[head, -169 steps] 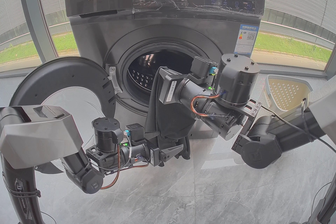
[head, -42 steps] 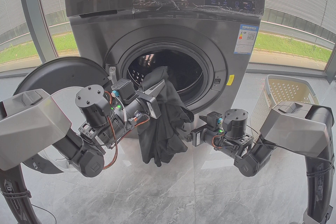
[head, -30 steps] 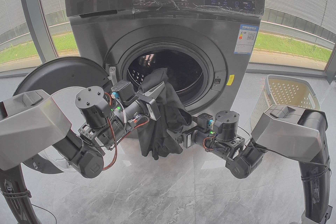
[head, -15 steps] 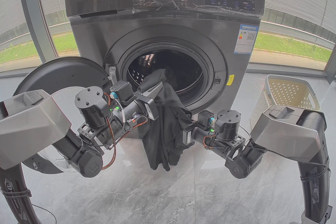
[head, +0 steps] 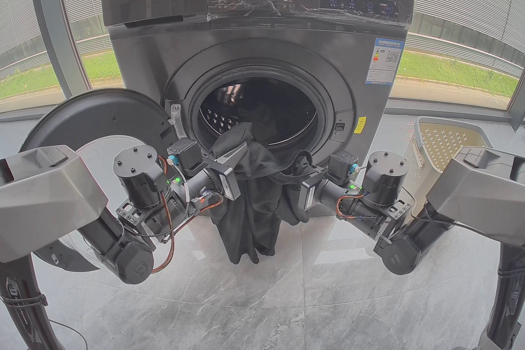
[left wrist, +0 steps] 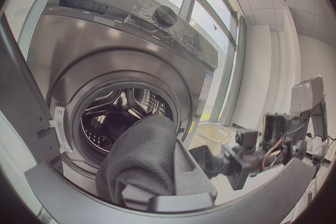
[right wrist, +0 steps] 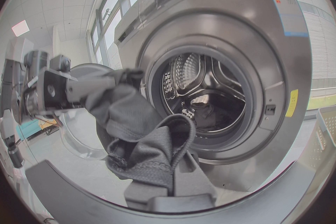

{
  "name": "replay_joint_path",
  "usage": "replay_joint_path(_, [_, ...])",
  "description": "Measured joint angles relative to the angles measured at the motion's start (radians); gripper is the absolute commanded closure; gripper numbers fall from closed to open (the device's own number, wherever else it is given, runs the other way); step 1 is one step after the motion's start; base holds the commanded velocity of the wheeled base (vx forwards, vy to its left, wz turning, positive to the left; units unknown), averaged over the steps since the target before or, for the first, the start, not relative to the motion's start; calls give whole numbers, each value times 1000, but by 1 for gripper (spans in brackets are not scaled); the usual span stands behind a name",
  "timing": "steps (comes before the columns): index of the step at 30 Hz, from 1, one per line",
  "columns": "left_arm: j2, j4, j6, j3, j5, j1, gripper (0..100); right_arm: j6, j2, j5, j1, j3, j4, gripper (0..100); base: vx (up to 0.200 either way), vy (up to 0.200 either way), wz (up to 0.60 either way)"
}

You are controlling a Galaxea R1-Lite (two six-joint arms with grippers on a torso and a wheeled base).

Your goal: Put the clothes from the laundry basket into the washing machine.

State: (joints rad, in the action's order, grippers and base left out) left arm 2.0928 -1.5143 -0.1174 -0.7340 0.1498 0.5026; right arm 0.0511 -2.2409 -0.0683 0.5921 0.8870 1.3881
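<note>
A black garment point(head: 249, 214) hangs in front of the washing machine's open drum point(head: 262, 113), its lower end just above the floor. My left gripper point(head: 236, 153) is shut on its upper left part, level with the drum's lower rim. My right gripper point(head: 304, 179) is shut on another fold to the right, so the cloth spans between the two. In the left wrist view the garment point(left wrist: 140, 154) bulges over my left gripper point(left wrist: 164, 182), with the drum point(left wrist: 115, 119) behind. In the right wrist view the garment point(right wrist: 150, 144) drapes over my right gripper point(right wrist: 175, 182). The cream laundry basket point(head: 451, 143) stands at the right.
The round washer door point(head: 93, 121) stands swung open at the left, behind my left arm. Something dark lies inside the drum point(right wrist: 204, 112). Grey tiled floor point(head: 306, 302) spreads in front of the machine. Windows run behind it.
My right gripper closed on the garment's lower part, then moved right with it, spreading the cloth. My left gripper rose and now holds the garment.
</note>
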Motion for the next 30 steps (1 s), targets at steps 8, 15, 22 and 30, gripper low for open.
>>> replay_joint_path(8, [-82,-1,1,69,3,-1,100,0,137,13,-1,-82,3,100,0,0,0])
replay_joint_path(15, [-175,-1,-14,154,10,3,100,11,227,14,-4,-184,87,100,0,0,0])
replay_joint_path(22, [-214,0,-21,182,19,14,0,37,260,16,-2,-233,146,100,0,0,0])
replay_joint_path(30, [-217,0,-43,253,43,21,0,40,270,25,-10,-203,151,100,0,0,0])
